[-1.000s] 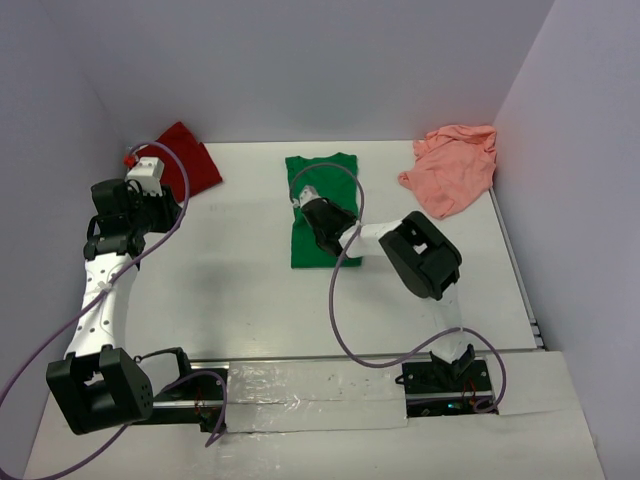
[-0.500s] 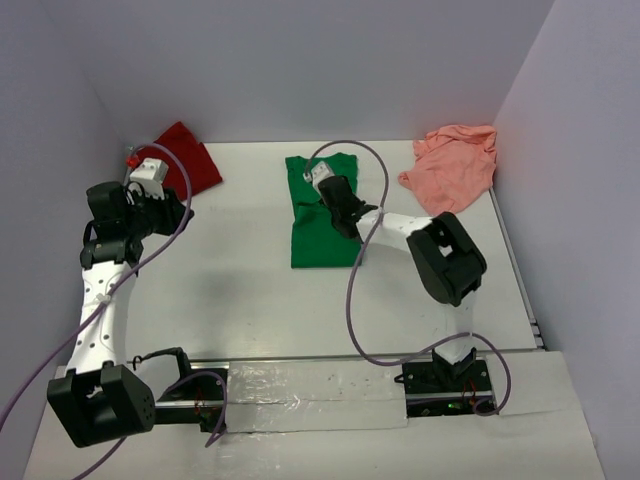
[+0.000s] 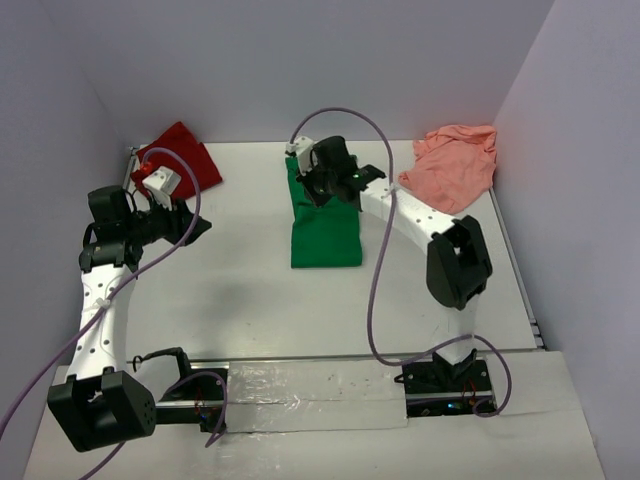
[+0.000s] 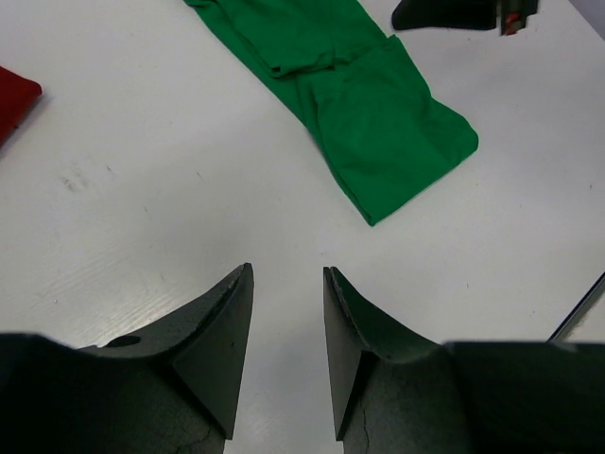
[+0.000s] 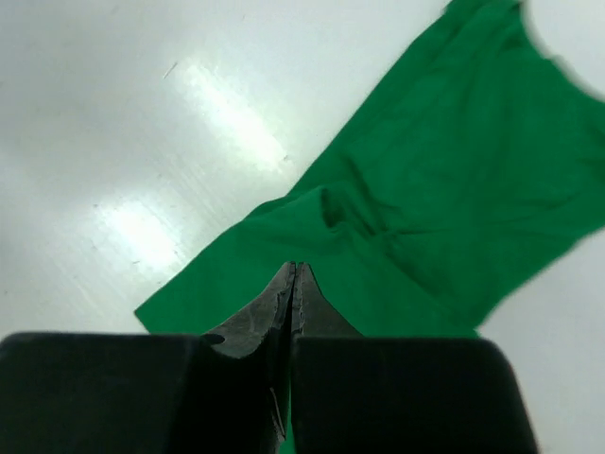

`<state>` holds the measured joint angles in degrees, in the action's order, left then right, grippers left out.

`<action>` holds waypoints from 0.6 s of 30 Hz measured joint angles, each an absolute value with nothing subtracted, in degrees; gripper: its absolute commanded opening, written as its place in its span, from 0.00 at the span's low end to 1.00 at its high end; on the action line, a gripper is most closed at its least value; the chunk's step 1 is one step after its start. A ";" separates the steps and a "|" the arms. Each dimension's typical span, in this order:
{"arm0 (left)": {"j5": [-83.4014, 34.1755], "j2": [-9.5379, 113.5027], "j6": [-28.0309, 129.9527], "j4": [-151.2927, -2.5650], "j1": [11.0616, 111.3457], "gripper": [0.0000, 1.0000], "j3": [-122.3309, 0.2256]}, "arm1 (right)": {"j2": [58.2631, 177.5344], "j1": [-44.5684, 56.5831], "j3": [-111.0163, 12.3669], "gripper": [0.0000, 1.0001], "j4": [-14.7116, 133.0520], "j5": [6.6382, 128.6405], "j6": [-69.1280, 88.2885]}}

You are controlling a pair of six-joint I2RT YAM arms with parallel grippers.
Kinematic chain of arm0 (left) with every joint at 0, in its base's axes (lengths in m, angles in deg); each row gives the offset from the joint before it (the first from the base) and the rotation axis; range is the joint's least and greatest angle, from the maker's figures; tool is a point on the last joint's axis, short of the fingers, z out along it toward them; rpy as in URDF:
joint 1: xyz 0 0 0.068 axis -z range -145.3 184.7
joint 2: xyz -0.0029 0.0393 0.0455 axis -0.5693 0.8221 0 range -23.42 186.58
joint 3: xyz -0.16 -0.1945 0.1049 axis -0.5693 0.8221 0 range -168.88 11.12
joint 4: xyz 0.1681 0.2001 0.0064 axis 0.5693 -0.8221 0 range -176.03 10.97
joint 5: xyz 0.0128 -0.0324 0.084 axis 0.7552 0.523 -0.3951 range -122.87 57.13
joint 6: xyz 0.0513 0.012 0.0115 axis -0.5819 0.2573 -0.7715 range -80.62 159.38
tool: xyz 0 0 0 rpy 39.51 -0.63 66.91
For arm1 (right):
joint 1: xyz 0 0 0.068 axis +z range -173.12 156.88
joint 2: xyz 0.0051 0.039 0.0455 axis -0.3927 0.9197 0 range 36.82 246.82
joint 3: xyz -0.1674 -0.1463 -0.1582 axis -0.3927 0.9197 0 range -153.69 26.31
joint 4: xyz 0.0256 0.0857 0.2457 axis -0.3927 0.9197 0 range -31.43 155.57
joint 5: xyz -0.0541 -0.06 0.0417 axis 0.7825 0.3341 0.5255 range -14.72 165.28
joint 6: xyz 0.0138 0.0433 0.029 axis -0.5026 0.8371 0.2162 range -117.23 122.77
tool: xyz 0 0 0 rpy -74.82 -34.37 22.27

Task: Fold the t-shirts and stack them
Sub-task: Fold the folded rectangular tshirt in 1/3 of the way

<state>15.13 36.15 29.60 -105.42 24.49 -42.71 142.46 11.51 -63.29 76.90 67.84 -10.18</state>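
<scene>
**Risk: the half-made fold on the green t-shirt may be dragged open**

The green t-shirt lies on the worktop as a long strip with its sides turned in and a rumpled ridge near its middle. The right jaws are together, well above its far end. I see no cloth between them, though a thin layer could hide there. The left jaws stand apart, holding nothing, over bare worktop to the left of the green t-shirt. The dark red t-shirt sits to its far left and the salmon pink t-shirt lies crumpled to its far right. Neither is stacked.

Findings, in my judgement:
- Closed tips brushing the cloth could drag it and open the turned-in sides.
- A pinch at the ridge could take one layer only, so the fold comes up skewed.
- The right arm's purple cable hangs near the strip and could snag it.
</scene>
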 measured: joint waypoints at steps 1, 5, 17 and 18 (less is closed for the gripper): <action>15.40 36.13 29.53 -105.56 24.46 0.45 -42.71 | 144.91 11.47 -66.09 0.00 79.98 66.26 -9.51; 15.99 36.04 29.01 -105.95 24.49 0.45 -42.71 | 155.40 11.43 -76.65 0.00 89.38 63.55 -7.06; 16.31 35.99 28.29 -106.04 24.49 0.45 -42.71 | 165.41 11.38 -84.32 0.00 105.14 65.96 -4.11; 16.34 35.99 28.31 -106.01 24.49 0.45 -42.71 | 165.41 11.38 -84.19 0.00 105.53 66.18 -4.13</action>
